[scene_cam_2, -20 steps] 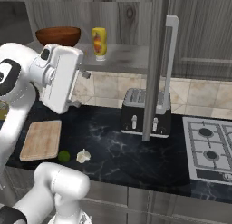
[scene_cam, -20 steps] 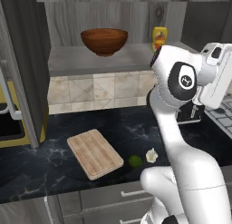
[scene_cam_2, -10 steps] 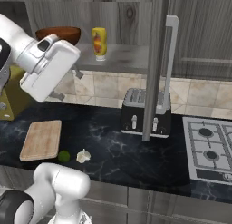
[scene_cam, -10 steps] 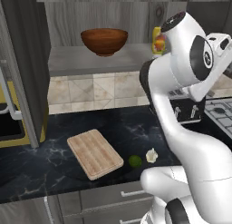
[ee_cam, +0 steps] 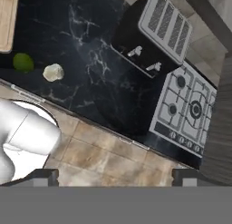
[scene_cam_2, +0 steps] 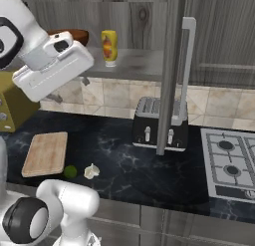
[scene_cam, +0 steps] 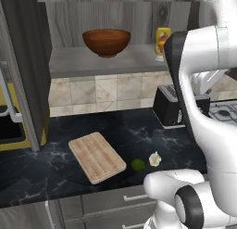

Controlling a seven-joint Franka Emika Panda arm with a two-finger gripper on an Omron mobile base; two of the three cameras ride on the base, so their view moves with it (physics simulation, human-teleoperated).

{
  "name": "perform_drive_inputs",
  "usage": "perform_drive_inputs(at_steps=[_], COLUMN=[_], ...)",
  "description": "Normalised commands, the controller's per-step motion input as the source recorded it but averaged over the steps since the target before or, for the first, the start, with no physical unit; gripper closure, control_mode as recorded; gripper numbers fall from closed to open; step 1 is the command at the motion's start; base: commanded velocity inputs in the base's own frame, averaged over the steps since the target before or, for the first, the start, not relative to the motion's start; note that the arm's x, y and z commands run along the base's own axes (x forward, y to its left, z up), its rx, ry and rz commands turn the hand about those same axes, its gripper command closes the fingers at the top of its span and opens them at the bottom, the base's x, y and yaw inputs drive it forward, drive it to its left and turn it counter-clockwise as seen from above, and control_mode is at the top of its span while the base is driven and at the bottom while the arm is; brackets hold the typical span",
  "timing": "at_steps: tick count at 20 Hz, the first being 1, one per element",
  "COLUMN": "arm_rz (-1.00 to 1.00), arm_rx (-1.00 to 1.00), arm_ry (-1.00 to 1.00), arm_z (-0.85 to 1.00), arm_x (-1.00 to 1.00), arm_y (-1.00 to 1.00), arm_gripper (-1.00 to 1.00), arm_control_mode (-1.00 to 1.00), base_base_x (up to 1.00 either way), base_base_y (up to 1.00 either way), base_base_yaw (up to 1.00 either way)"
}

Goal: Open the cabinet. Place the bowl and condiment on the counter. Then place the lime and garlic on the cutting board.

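Since a second ago, we are seeing the arm swinging upward; nothing else has shifted. We are noting the cabinet (scene_cam: 78, 61) standing open, its door (scene_cam_2: 174, 70) edge-on in front of the toaster (scene_cam_2: 160, 123) in the right base view. We are logging the counter (scene_cam: 55, 158) carrying the cutting board (scene_cam: 96, 156), bare on top, with the stove (scene_cam_2: 231, 163) at its right end. We are finding the bowl (scene_cam: 106, 41) sitting on the cabinet shelf, the condiment (scene_cam: 162, 41) upright on the same shelf well to its right. We are seeing the lime (scene_cam: 138, 165) lying on the counter just off the board's right corner, with the garlic (scene_cam: 154, 158) just beside it on the far side from the board, neither touching the board. We are recording the gripper (ee_cam: 115, 175) facing down over the counter and floor, fingers (ee_cam: 45, 175) spread fully apart, holding nothing.
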Motion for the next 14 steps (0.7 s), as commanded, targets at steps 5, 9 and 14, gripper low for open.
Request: perform_drive_inputs(at_steps=[5, 9, 14], arm_rz=[0.19, 0.14, 0.05], arm_rx=[0.14, 0.16, 0.25], arm_ry=[-0.15, -0.14, -0.10], arm_z=[0.00, 0.00, 0.00], arm_x=[0.00, 0.00, 0.00], arm_y=[0.27, 0.01, -0.11], arm_gripper=[-1.00, -1.00, -1.00], arm_control_mode=[-1.00, -1.00, -1.00], base_base_x=[0.00, 0.00, 0.00], base_base_y=[0.00, 0.00, 0.00], base_base_yaw=[0.00, 0.00, 0.00])
